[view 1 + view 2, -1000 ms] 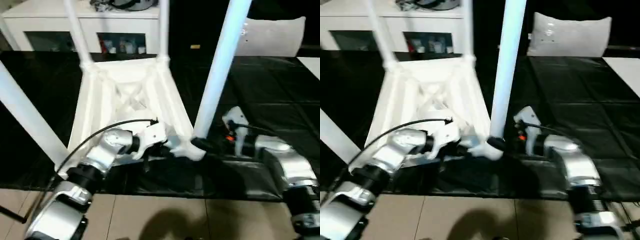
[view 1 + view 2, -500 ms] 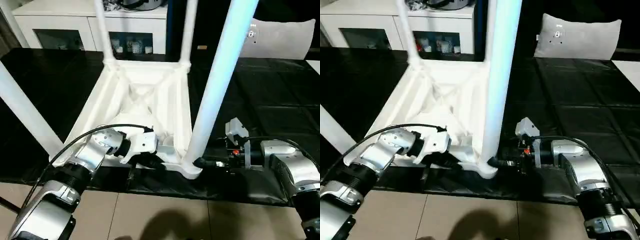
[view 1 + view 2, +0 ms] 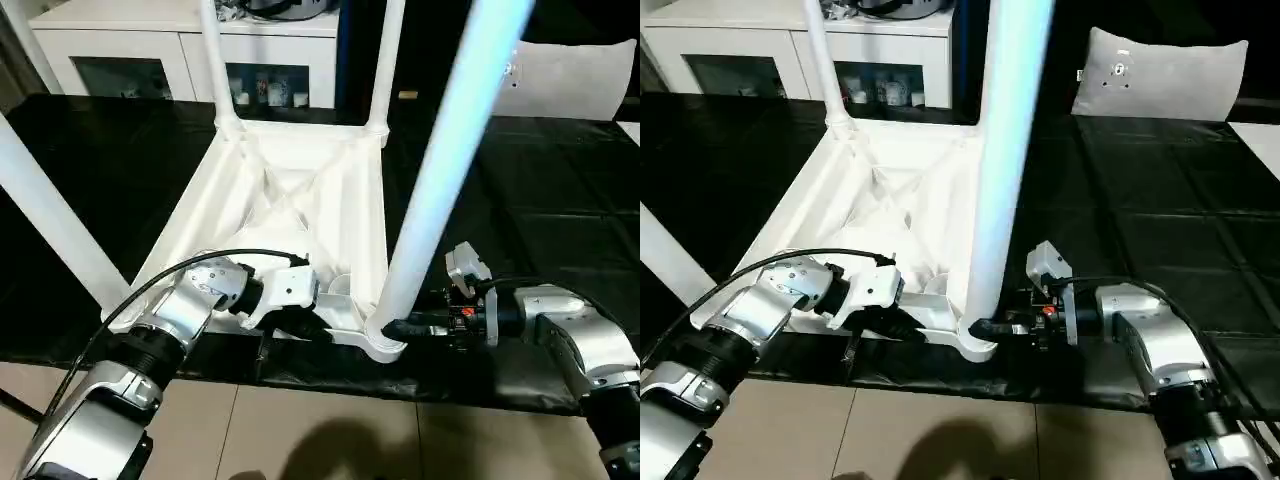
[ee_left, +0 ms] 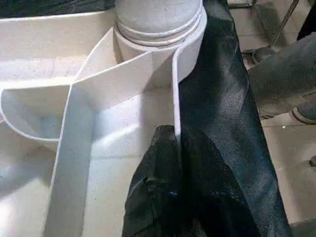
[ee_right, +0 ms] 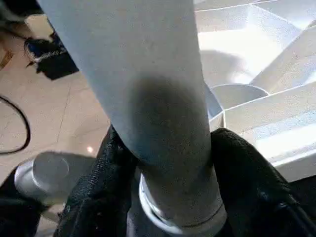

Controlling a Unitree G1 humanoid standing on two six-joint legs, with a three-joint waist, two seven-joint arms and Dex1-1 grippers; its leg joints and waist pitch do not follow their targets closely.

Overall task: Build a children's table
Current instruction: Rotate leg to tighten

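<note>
Black-matted worktop (image 3: 560, 200): table (image 3: 290, 200) upside down. Left pincer (image 4: 175, 148) clenched on its near rim. Right pincer (image 5: 163, 187) grasping near-right leg (image 3: 445, 170) at its base. Step: screwing leg in; next needs wrist twist, rim braced.

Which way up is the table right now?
Upside down: the children's table shows its ribbed underside, with legs rising from the corner sockets.

We are looking at what seems a home-like room: a white cabinet (image 3: 190, 50) with glass doors is standing at the back holding small items, a grey cushion (image 3: 1160, 75) is lying nearby, black quilted mats (image 3: 560, 190) are covering the worktop.
</note>
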